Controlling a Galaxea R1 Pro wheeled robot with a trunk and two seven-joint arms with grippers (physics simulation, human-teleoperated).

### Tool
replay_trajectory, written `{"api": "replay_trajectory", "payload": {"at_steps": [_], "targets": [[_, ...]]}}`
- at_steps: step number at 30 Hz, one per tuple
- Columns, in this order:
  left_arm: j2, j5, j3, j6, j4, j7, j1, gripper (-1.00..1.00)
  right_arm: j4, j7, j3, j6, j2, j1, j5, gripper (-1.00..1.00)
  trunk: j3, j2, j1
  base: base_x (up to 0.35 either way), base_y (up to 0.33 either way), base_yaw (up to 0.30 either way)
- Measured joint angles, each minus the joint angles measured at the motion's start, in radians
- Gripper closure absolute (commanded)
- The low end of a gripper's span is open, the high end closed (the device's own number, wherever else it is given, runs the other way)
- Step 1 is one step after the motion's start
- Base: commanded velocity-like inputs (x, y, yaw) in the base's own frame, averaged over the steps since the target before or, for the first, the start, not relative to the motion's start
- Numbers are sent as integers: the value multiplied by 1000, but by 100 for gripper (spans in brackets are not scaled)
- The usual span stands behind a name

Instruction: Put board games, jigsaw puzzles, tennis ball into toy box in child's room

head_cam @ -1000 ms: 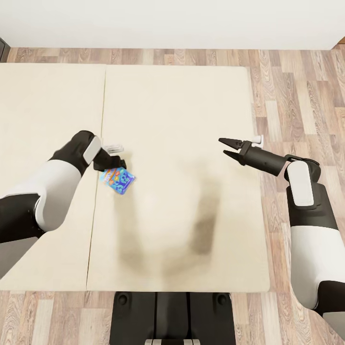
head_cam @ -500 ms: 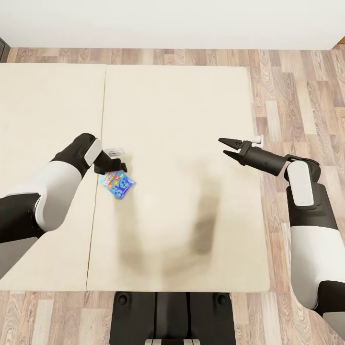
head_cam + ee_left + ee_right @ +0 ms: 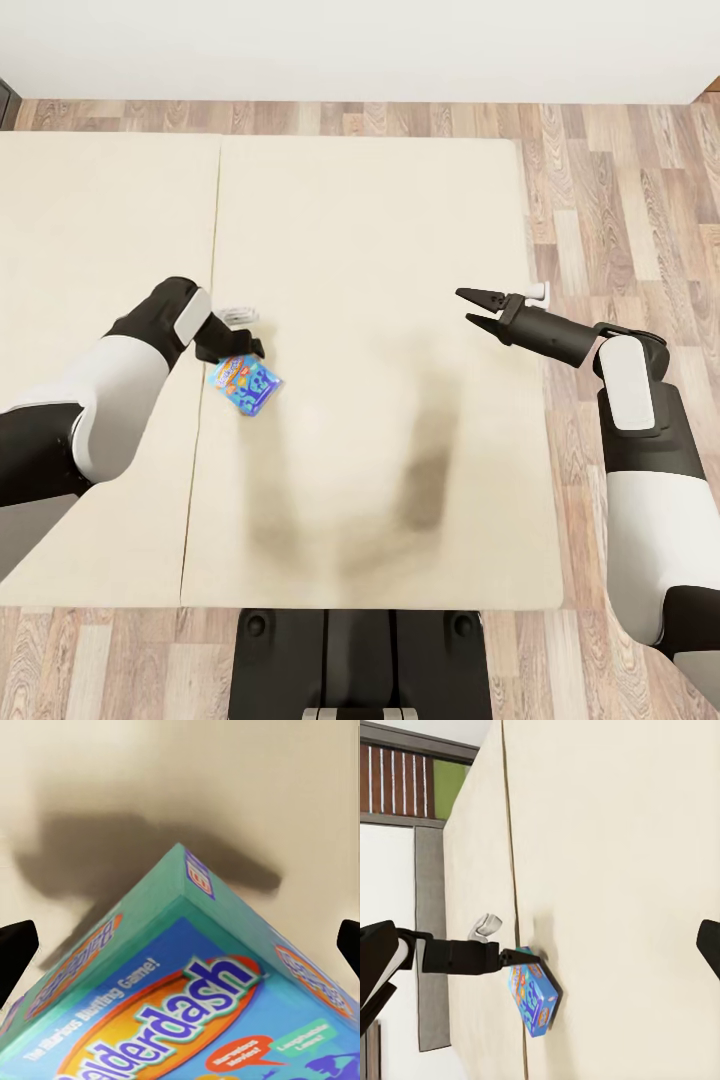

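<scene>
On the plain beige two-part mattress of the bed (image 3: 380, 220) lies a small flat blue printed game box (image 3: 245, 382), just to the right of the seam between the two mattress halves. Its cover carries purple-blue lettering on an orange oval, and in the left wrist view the box (image 3: 187, 1005) points one teal-edged corner up and casts a dark shadow on the fabric. The left gripper (image 3: 236, 332) hangs directly over the box's far edge, its dark fingertips set wide on either side of the box and not closed on it; whether they touch it cannot be told. The right gripper (image 3: 470, 306) hovers well apart, near the bed's right edge, its two pointed fingers spread and holding nothing. Around the bed runs a wood-plank floor (image 3: 620, 200), with a white wall (image 3: 360, 45) beyond. From the right wrist view, the box (image 3: 532, 999) sits beside the seam under the left arm's dark fingers (image 3: 521, 957).
</scene>
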Motion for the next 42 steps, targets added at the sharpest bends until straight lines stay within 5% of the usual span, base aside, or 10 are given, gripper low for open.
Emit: {"api": "replay_trajectory", "payload": {"at_steps": [42], "targets": [[-8,-4,-3,-5,5,3,11,-100,0,0,0,0,-1,0,-1,-100,49,0,0,0,0,0]]}}
